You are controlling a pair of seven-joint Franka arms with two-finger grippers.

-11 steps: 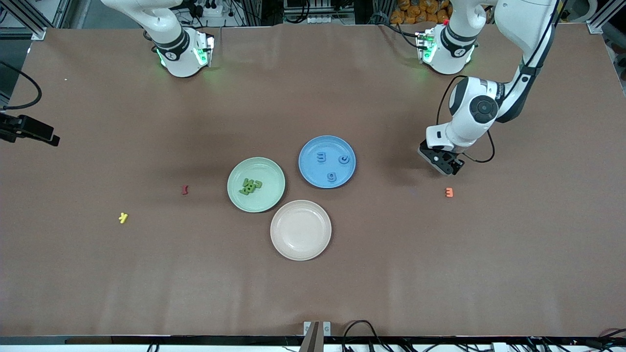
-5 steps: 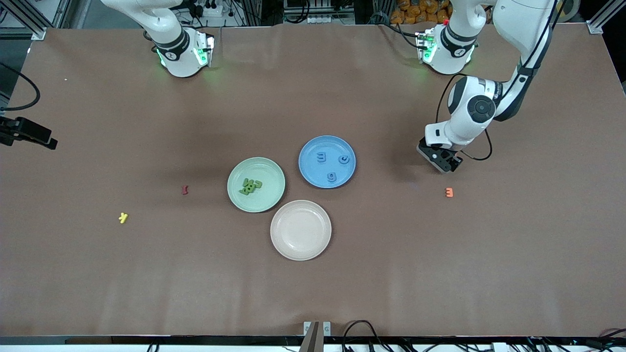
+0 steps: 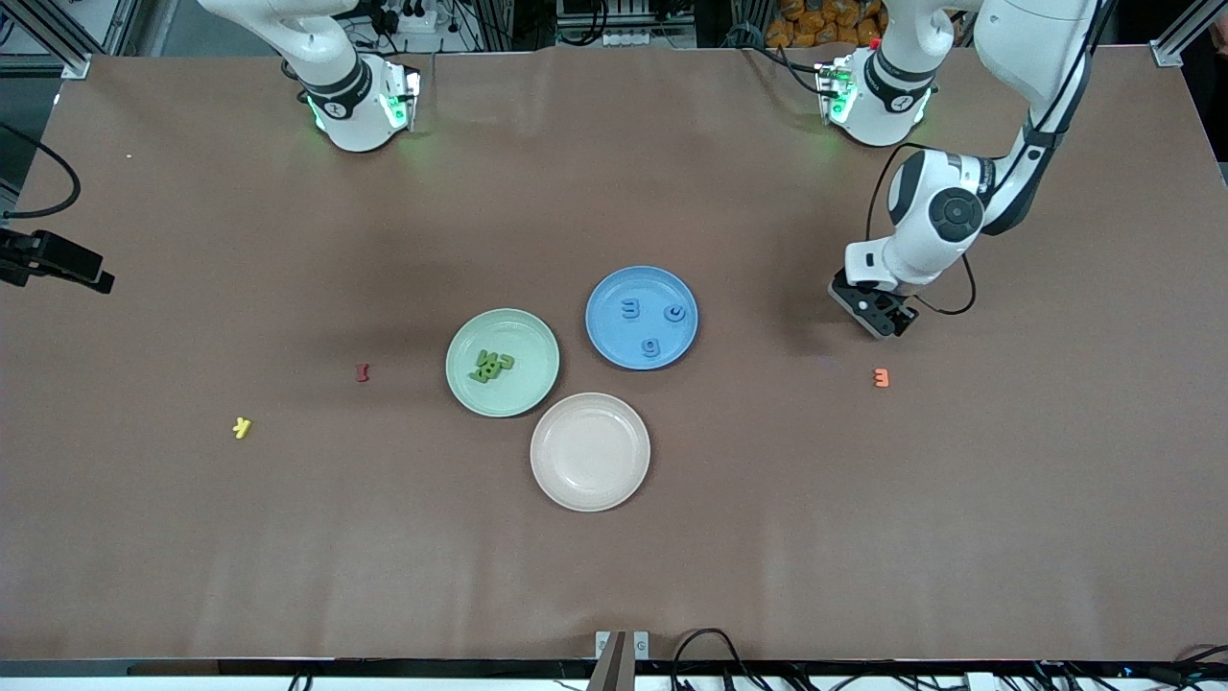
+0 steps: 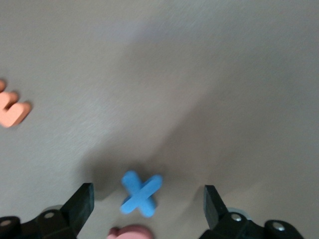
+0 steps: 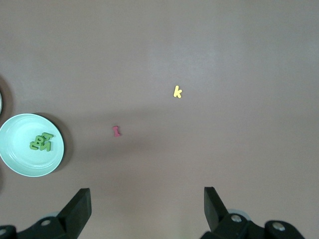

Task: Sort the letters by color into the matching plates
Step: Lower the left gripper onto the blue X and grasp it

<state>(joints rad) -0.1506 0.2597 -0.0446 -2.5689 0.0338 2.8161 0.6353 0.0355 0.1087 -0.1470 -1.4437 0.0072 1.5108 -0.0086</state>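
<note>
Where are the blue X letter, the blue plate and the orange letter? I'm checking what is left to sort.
blue X letter [image 4: 141,193], left wrist view, where its strokes cross.
blue plate [image 3: 606,338], front view, bare floor near the rim.
orange letter [image 3: 881,378], front view, its middle.

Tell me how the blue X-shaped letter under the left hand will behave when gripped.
The blue X letter looks small and chunky, so probably light. It lies flat on the table, so it is unlikely to roll. Its slanted arms may let it twist between the left hand's open fingers.
</note>
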